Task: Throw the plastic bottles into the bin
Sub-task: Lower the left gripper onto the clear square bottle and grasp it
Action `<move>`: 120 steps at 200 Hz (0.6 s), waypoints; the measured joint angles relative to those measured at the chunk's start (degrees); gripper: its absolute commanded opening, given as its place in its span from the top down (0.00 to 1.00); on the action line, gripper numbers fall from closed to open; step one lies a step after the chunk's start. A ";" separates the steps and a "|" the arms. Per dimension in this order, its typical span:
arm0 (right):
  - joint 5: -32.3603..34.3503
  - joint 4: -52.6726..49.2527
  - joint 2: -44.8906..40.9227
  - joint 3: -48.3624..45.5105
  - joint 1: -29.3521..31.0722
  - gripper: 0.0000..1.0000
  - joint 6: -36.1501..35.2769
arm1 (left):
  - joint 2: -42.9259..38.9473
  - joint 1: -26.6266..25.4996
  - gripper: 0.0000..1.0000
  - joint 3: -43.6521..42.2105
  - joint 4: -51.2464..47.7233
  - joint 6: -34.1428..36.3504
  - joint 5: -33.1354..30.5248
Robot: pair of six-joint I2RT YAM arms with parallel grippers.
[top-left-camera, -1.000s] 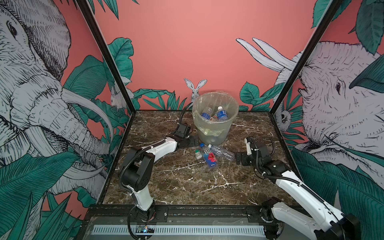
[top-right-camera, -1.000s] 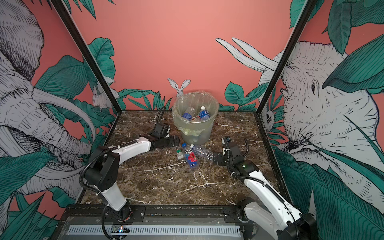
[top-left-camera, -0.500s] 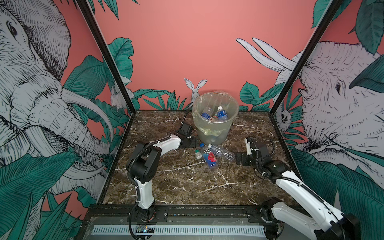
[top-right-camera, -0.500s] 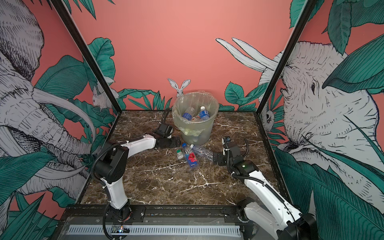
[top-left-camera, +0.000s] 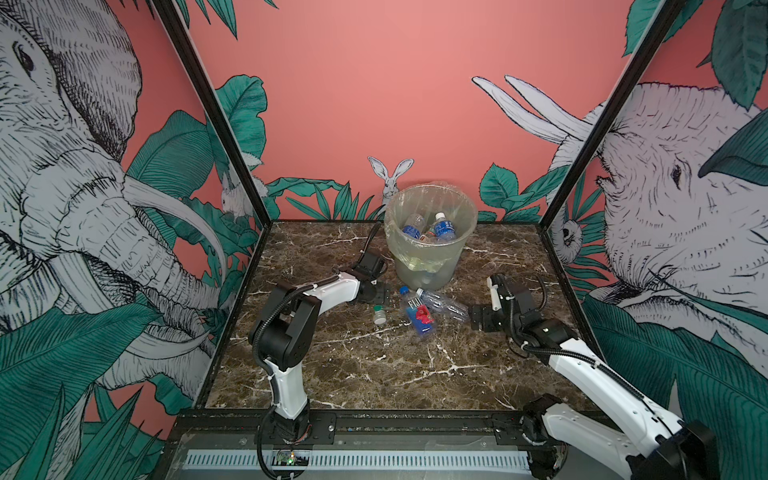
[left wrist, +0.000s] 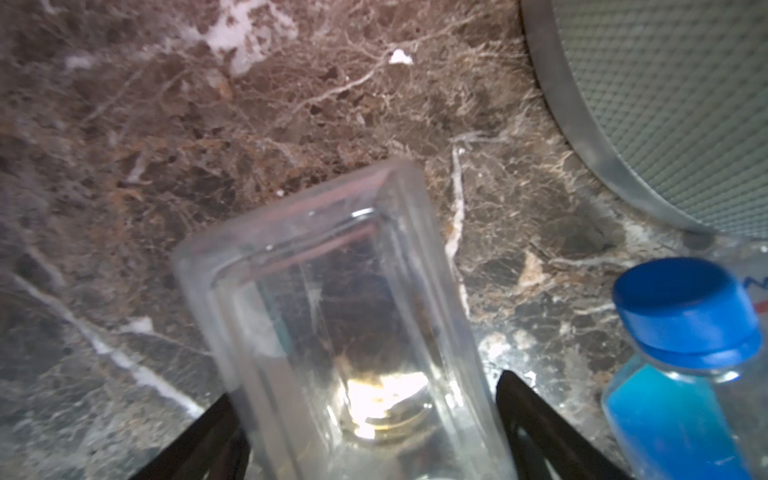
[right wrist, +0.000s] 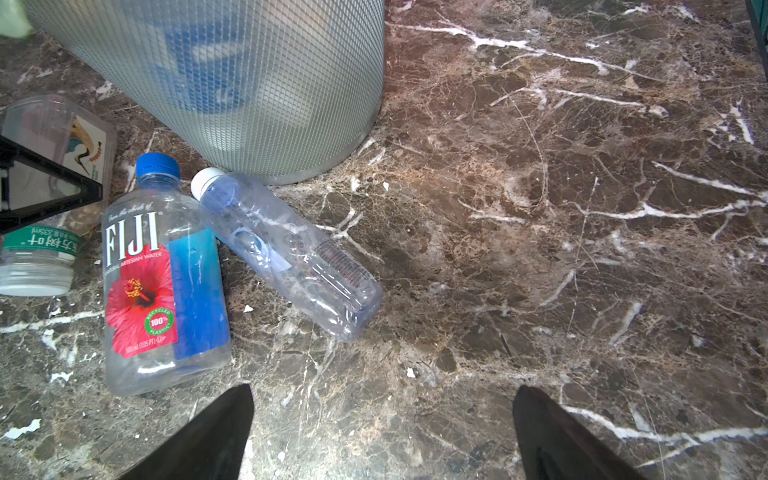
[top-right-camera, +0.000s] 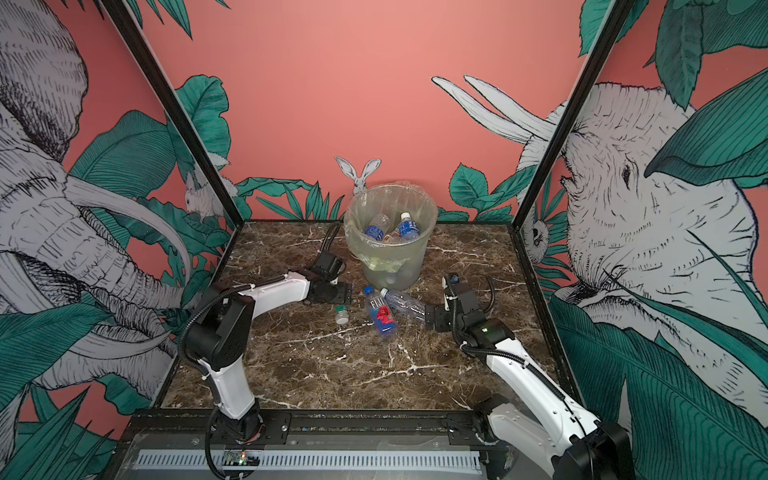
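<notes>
The left jaws stand one on each side of a square clear bottle point(left wrist: 340, 316), close against its walls. Whether they already pinch it cannot be told. This bottle lies low over the worktop point(top-left-camera: 374, 374), its base pointing away from the left arm point(top-left-camera: 332, 289), near the foot of the bin point(top-left-camera: 428, 266). The right wrist view shows a bird drawing on its label.

The same bottle has a green label point(top-left-camera: 379, 314) near its cap.

To its right the FIJI bottle point(top-left-camera: 419, 313) lies flat on the worktop, blue cap toward the bin and red flower label facing up. Just beside it lies a clear bottle with a white cap point(top-left-camera: 442, 305). Its cap is at the foot of the bin, its body is angled toward the right jaws, and its shoulder is close to that of the FIJI bottle.

The bin stands at the back middle of the worktop, lined with a clear bag. Inside it are blue-labelled bottles point(top-left-camera: 442, 228).

The right jaws, at the end of the right arm point(top-left-camera: 582, 365), are spread wide, with only worktop between them. They are low and point toward the base of the clear bottle, short of it.
</notes>
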 measured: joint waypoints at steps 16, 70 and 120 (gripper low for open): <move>-0.44 0.00 0.22 0.00 0.00 0.01 0.11 | -0.07 0.02 0.10 -0.02 -0.31 0.92 -0.61; -0.76 0.00 0.44 0.00 0.00 0.01 0.61 | -0.07 0.11 0.12 -0.02 -0.81 2.54 -1.55; -0.79 0.00 0.44 0.00 0.00 0.01 1.29 | -0.07 0.22 0.24 -0.46 -0.72 3.76 -1.62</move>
